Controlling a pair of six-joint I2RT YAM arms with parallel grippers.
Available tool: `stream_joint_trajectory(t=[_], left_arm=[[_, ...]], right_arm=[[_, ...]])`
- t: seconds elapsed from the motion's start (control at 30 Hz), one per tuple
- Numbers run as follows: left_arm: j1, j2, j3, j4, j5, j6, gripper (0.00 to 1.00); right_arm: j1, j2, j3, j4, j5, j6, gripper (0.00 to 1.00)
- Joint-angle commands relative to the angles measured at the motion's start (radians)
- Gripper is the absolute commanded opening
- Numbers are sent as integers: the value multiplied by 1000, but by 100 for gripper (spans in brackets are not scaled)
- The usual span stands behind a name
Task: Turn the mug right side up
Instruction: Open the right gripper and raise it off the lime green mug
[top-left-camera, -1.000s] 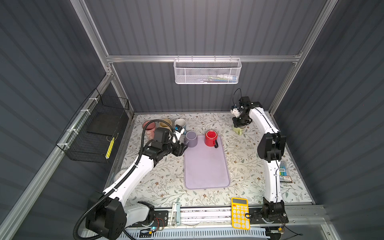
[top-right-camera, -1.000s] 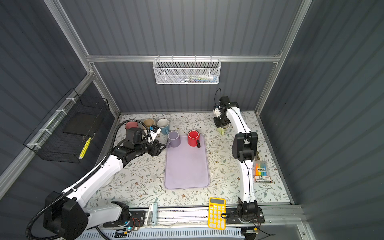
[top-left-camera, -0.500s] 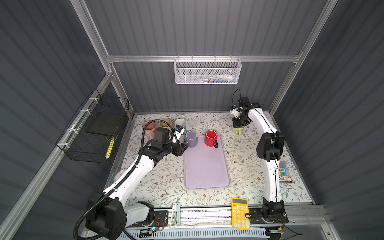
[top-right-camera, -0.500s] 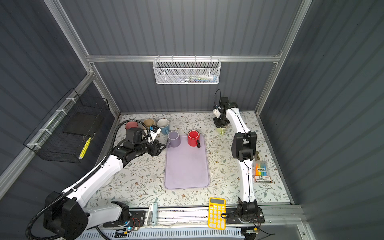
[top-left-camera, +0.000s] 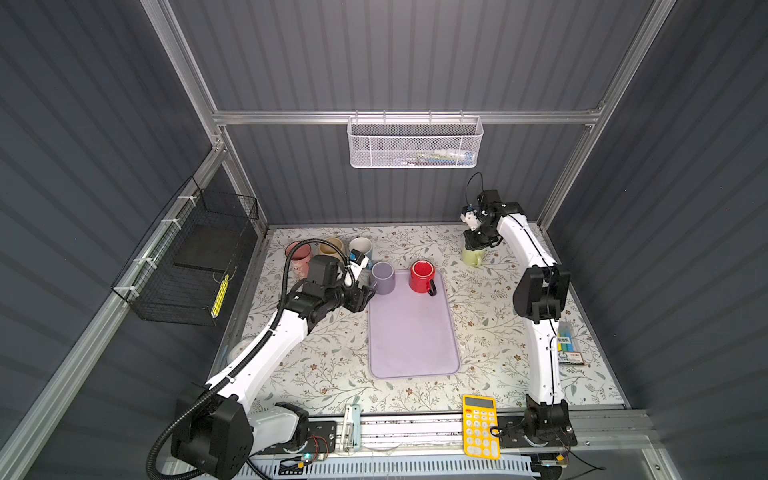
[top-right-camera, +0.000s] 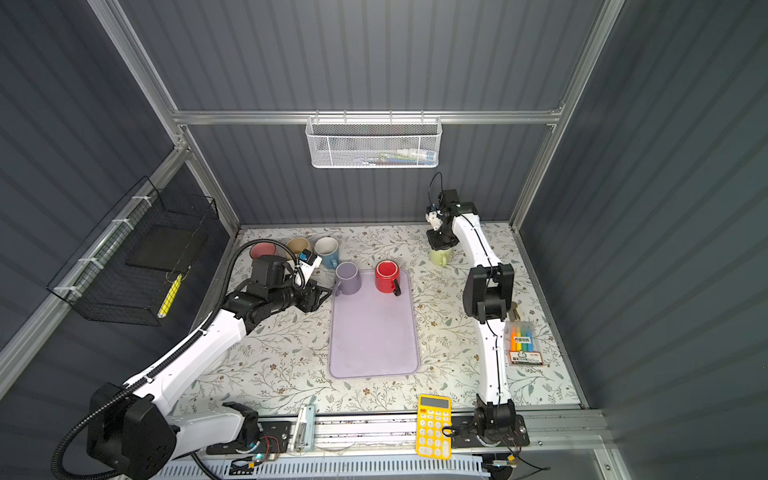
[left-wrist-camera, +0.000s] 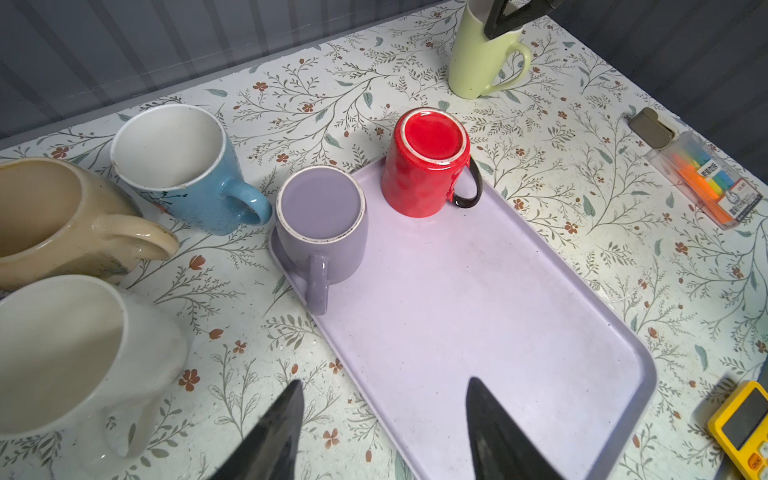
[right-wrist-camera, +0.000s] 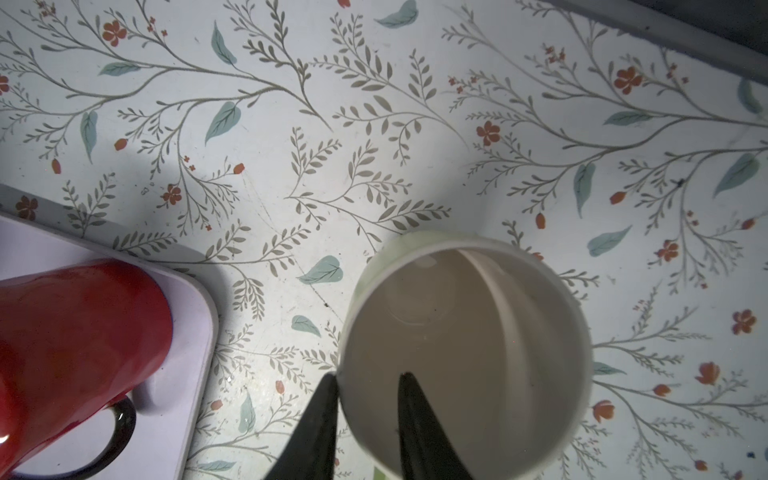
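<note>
Far right on the bench, the green mug stands upright, the right claw straddling its rim with jaws slightly parted; the left claw hangs open over the tray's edge.

left end effector spread, right end effector slightly parted
</note>
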Motion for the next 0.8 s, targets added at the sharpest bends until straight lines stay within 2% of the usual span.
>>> stream_joint_trajectory(t=[0.0, 0.37, 0.47, 0.77], left_arm=[[8, -1, -3, -14, -7, 21, 62], [8, -8, -7, -12, -11, 28, 64], [8, -21, -10, -12, -16, 29, 65], [8, -14, -25, 7, -68, 24, 69]], right_arm=[[-6, 2, 26, 0, 10, 14, 28], [-5, -102, -22, 38, -19, 30, 31], [-4, -184, -146, 131, 2, 49, 31], [-3, -506, -651, 507, -60, 126, 32]])
